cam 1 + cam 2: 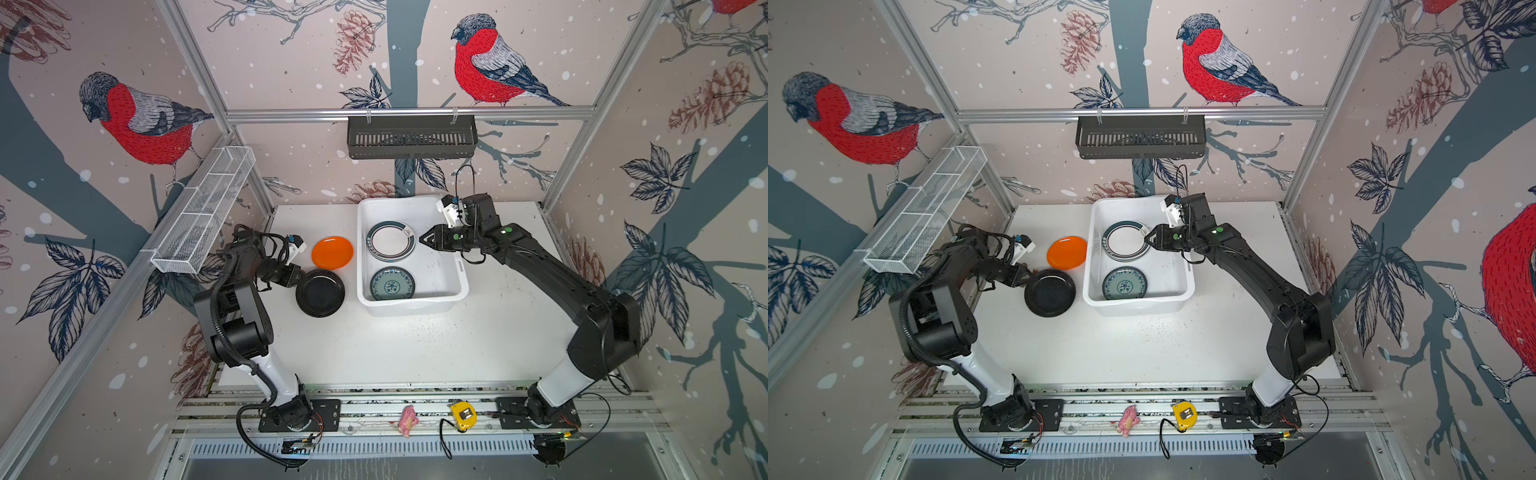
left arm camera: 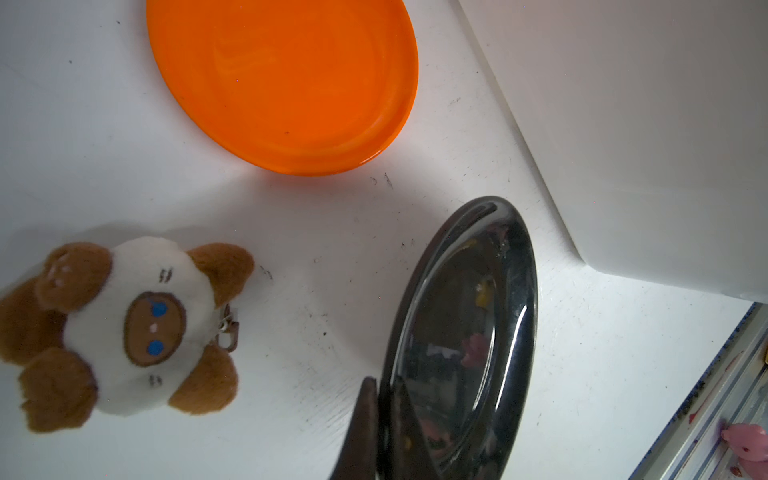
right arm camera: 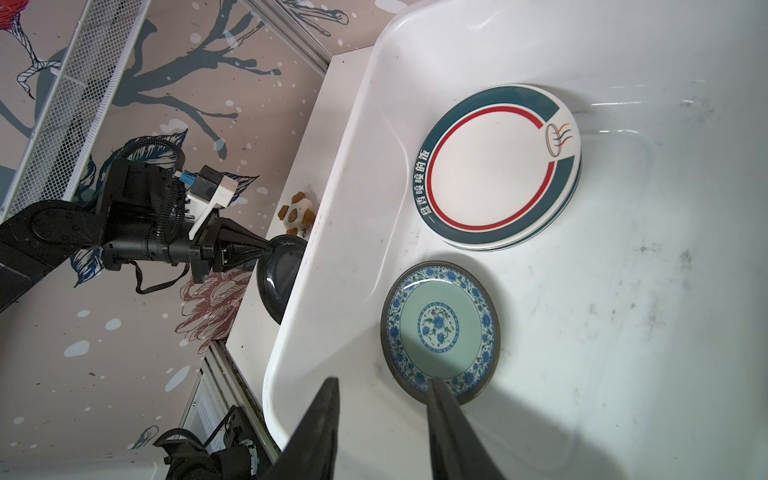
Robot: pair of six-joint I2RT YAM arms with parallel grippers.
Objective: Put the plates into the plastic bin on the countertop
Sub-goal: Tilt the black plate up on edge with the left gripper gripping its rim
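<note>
Black plate (image 1: pixel 320 293) is clamped by its rim in the left pincer (image 1: pixel 300 276), whose jaws are closed on that edge. The left wrist view shows the rim pinched between the two fingers (image 2: pixel 361 428). We cannot tell whether the plate rests on the countertop (image 1: pixel 415 345) or is lifted off it. Just past the plate from this pincer stands the plastic bin (image 1: pixel 411 306), its outer wall near the plate's far edge. The orange plate (image 1: pixel 332 252) lies flat on the countertop, ahead of the pincer and off to the side away from the arm bases. It is close to the black plate but apart from it. A brown-and-white plush toy (image 2: pixel 124 328) lies beside the pincer, on the side away from the bin.

Over the bin hangs the right pincer (image 1: pixel 424 240), its jaws parted with nothing between them. Directly ahead of its tips, inside the bin, sits a stack of white plates (image 1: pixel 390 241) with a dark green band and a red ring; we cannot count them. The teal floral plate (image 3: pixel 440 328) lies flat on the bin floor, below this pincer and toward the arm bases from it, apart from the stack.

Well behind both pincers, on the front rail, we see a pink toy (image 1: pixel 407 420) and a yellow tape measure (image 1: pixel 463 414).
</note>
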